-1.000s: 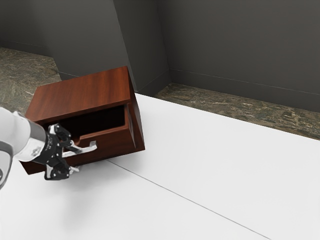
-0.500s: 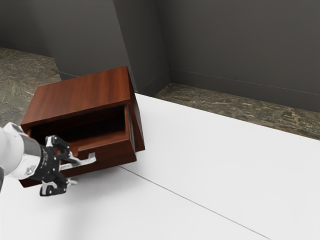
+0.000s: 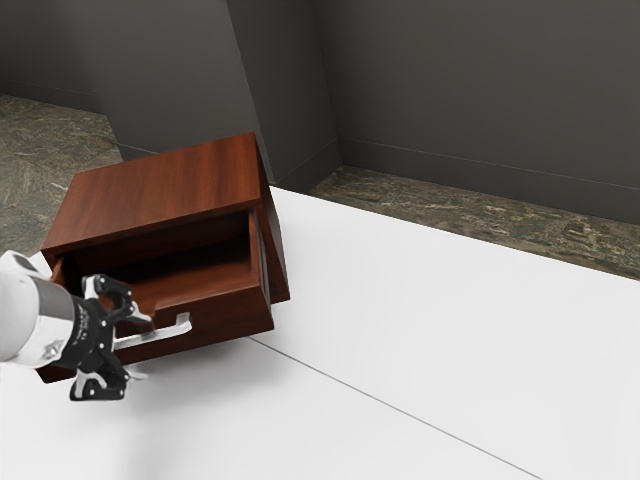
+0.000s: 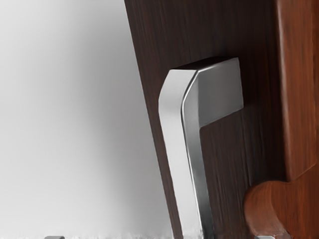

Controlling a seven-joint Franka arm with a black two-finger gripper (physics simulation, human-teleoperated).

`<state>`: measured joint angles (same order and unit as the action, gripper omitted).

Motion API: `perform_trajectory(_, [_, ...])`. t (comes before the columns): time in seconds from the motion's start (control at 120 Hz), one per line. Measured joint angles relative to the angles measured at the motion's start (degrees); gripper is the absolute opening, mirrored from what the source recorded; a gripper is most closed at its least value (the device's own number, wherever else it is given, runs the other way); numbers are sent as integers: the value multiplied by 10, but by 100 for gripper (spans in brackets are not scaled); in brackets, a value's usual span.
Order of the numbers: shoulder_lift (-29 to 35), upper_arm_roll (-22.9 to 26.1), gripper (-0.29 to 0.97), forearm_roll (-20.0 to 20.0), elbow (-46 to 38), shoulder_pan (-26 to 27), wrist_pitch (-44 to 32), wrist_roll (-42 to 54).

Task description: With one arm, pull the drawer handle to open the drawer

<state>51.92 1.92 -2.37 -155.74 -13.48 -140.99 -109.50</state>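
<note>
Currently, from the exterior view: my pincer (image 3: 138, 346) is at the front of the drawer (image 3: 215, 305). Its fingers are apart, one above and one below the drawer handle (image 3: 165, 330). The bar runs between them and is not clamped.

The drawer stands partway out of the wooden cabinet (image 3: 165, 190), and a shadowed gap is open behind its front panel. What I can see of the drawer's inside is dark wood, and I cannot tell whether it holds anything. The cabinet sits on the white table (image 3: 450, 350), by the far edge toward the exterior view's left. A thin seam (image 3: 350, 385) crosses the tabletop in front of it.

The wrist view gives close detail that the side camera lacks. The drawer handle (image 4: 177, 149) is a brushed-metal bar whose bent end meets the dark-grained drawer front (image 4: 154, 40) through a flat foot. Beside that front runs a redder wood strip (image 4: 299, 74) with a rounded end. I cannot tell whether it belongs to the drawer or the cabinet. On the handle's other side lies the pale table (image 4: 65, 109).
</note>
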Motion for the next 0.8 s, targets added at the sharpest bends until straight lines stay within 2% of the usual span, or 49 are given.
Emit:
perform_trajectory(0.1, [25,22,56,0,8,17,3,-1])
perform_trajectory(0.183, [7,4,59,0,83,30,45,-1])
perform_trajectory(0.308, [-89,-48,62,-1,253,36,158,11])
perform_trajectory(0.417, [-183,-68,63,0,406,35,280,46])
perform_trajectory(0.475, [-225,-81,64,0,459,35,341,77])
perform_trajectory(0.617, [-273,-100,64,3,498,37,433,146])
perform_trajectory(0.8, [-282,-101,65,13,507,38,490,214])
